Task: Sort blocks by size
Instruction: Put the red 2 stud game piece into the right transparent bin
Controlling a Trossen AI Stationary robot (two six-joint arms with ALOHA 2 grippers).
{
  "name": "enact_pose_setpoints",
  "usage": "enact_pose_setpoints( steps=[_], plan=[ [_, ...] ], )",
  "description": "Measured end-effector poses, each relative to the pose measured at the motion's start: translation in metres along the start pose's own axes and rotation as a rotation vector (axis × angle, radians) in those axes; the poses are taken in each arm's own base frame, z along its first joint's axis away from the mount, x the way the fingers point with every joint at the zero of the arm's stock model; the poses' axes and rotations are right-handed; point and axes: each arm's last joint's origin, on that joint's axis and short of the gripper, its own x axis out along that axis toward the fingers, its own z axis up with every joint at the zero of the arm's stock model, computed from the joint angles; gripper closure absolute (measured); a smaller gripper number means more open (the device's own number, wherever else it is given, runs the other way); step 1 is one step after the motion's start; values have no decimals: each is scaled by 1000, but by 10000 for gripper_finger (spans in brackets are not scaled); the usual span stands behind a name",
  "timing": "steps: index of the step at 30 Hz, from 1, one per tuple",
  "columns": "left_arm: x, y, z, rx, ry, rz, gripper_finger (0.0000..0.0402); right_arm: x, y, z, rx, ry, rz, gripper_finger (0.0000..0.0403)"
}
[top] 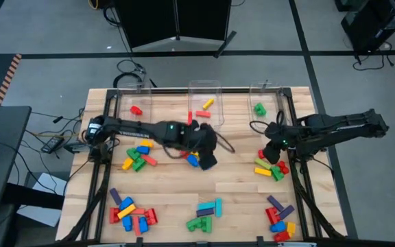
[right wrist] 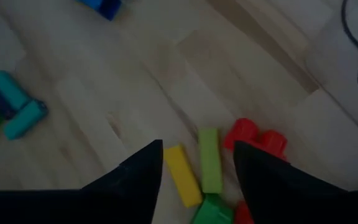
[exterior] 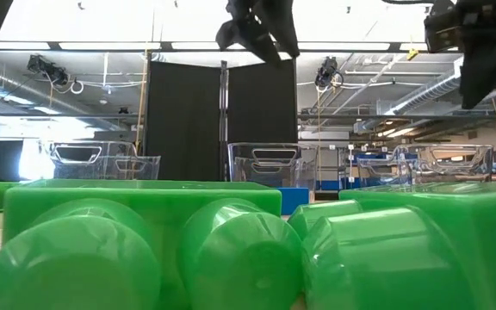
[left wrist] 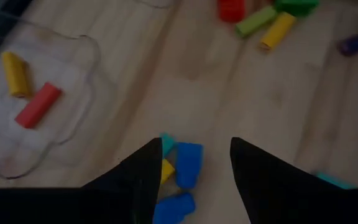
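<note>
The blocks lie in loose clusters on the wooden table (top: 177,189). My left gripper (left wrist: 192,149) is open above a small group near the table's middle: two blue blocks (left wrist: 188,165), a yellow one (left wrist: 165,170) and a cyan one (left wrist: 166,143). Nothing is between its fingers. My right gripper (right wrist: 197,148) is open above the right-hand cluster (top: 269,168), over a yellow block (right wrist: 182,175), a long green block (right wrist: 210,160) and red blocks (right wrist: 253,138), all flat on the wood. In the high view the left gripper (top: 208,154) is mid-table and the right gripper (top: 274,152) is near the right edge.
Three clear bins stand along the far edge: the left bin (top: 130,101) holds a red block, the middle bin (top: 214,123) a yellow and a red one, the right bin (top: 271,99) a green one. More clusters lie at the left (top: 137,156) and along the near edge (top: 132,213), (top: 206,214), (top: 280,219).
</note>
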Motion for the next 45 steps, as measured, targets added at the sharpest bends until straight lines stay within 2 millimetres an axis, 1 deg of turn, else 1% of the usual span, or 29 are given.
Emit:
enact_pose_setpoints(
  steps=[4,7,11,14,17,20,22,23,26,29,32,36,41,45],
  plan=[
    [-2,-21,-15,63,-12,-19,204,11,-1,-10,40,30,-33,168],
    [-5,-27,-27,74,-20,-34,204,21,-3,-19,24,67,-60,157],
    [-4,-32,-50,72,-42,-80,204,31,-1,-30,-15,112,-53,154],
    [-9,-31,-73,55,-70,-129,204,33,5,-36,-33,125,-22,158],
    [-13,-25,-103,9,-99,-161,204,33,9,-41,-31,138,-3,166],
    [-13,-18,-132,-91,-131,-167,204,33,12,-46,19,162,-1,175],
    [-12,-14,-147,-147,-141,-181,204,33,14,-50,40,185,-12,183],
    [-11,-13,-154,-161,-138,-188,204,34,15,-52,50,194,-17,187],
    [-4,-5,-173,-128,-87,-164,204,36,18,-56,66,220,-34,201],
    [1,-2,-180,-118,-68,-145,204,38,21,-59,81,232,-52,214],
    [1,-3,-179,-156,-85,-164,204,40,23,-61,95,239,-71,225],
    [0,-3,-179,-101,-97,-159,204,40,26,-59,84,218,-64,236],
    [0,-3,-178,-64,-105,-162,204,40,26,-58,89,191,-63,237],
    [-1,-6,-176,-73,-104,-221,204,40,26,-56,77,142,-76,233]
  ],
)
